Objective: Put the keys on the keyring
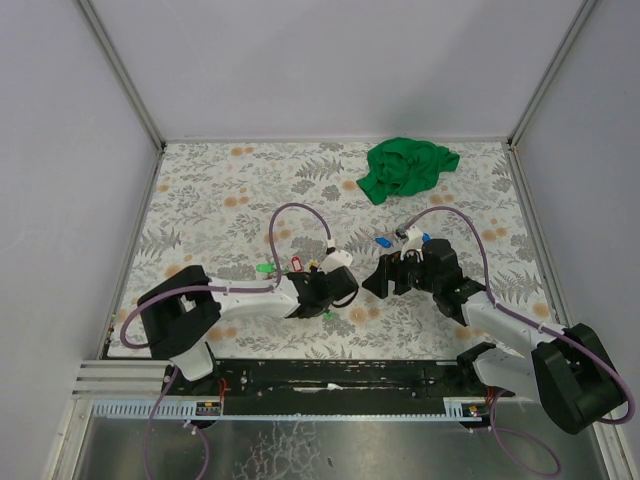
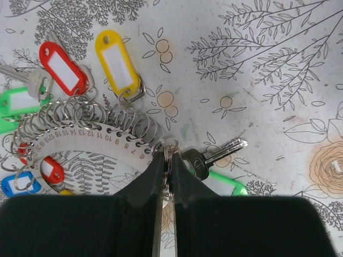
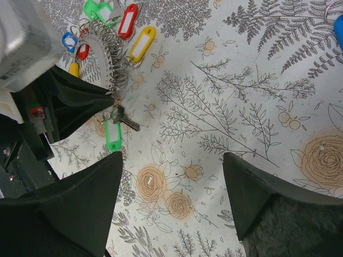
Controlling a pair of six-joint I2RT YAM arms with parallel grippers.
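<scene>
- Left arm [image 1: 245, 295] and right arm [image 1: 500, 320]: white links between black joint housings.
- Bulky, rounded black base blocks [image 1: 180, 315].
- Purple-grey cable [image 1: 300, 210] looping above each arm.
- Left pincer [image 2: 168, 154]: matte black fingers [image 2: 150, 182], tapering to thin tips.
- Right pincer [image 3: 171, 156]: broad, black, triangular fingers [image 3: 80, 203].

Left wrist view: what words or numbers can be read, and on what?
"7 8 9 10 11 12 13 14": printed along the white curved plate; the numbers beyond are too cramped to read.
Yellow tag: white insert blank, no text.
</scene>
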